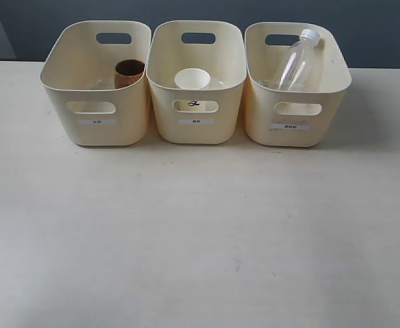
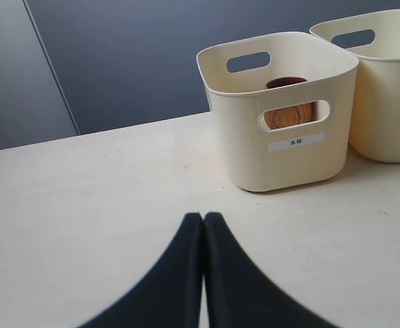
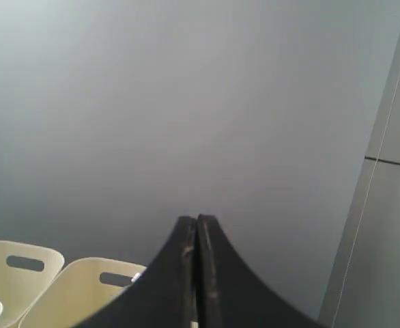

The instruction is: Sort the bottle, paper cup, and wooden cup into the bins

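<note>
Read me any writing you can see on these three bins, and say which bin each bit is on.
"木杯": white front label of the left bin, the one holding the wooden cup.
Middle bin: white label, too small to read; a dark mark on the paper cup inside, seen through its front handle slot, not legible.
Right bin: white label, too blurred to read.
No other text visible.

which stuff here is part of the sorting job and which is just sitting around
Part of the job:
- wooden cup, in the left bin
- paper cup, in the middle bin
- bottle, leaning in the right bin
- left tool and right tool, both shut and empty

Just there:
- table
- dark wall
- no loose clutter visible
</note>
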### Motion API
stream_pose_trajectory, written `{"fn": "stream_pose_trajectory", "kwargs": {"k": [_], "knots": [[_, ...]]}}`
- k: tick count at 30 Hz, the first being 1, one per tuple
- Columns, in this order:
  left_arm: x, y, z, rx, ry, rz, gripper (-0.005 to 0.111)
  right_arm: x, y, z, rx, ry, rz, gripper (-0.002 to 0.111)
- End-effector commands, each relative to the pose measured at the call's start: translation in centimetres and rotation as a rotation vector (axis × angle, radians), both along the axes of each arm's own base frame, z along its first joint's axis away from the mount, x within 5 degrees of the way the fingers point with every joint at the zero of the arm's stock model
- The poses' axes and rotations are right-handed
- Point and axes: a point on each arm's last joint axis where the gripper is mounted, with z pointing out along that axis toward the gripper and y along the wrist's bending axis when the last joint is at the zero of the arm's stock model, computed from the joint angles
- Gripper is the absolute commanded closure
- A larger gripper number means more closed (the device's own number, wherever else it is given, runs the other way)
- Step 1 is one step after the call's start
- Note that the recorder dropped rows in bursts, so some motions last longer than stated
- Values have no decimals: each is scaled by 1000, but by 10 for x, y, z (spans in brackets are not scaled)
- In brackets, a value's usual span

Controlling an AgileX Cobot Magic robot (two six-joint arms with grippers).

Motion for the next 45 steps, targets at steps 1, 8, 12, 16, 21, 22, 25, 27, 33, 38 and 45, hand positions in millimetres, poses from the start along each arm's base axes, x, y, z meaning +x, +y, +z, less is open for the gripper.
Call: {"fn": "stream_pose_trajectory", "kwargs": {"k": [1,8,12,16,21,22,25,27,33,38,45], "knots": [[0,0,0,-3,-2,-3,107,2,0,-26,15,-24,-1,109],[0,0,0,-3,-2,-3,107,-8,5,-34,173,44,76,109],[0,0,0,-3,-2,-3,107,-8,5,-34,192,45,85,109],[0,0,0,-3,-2,-3,107,-8,5,-34,192,44,85,109],[0,0,0,-3,-2,-3,107,-8,5,-34,189,46,84,109],[0,0,0,-3,-2,-3,107,-8,5,-34,189,46,84,109],[0,0,0,-3,-2,-3,107,-9,6,-39,198,89,86,109],[0,0,0,-3,-2,-3,107,-11,5,-48,171,104,75,109],[0,0,0,-3,-2,-3,107,-6,0,-131,108,-52,20,109],[0,0,0,-3,-2,-3,107,3,-1,-172,101,-83,2,109],[0,0,0,-3,-2,-3,107,5,0,-183,3,38,-6,109]]}}
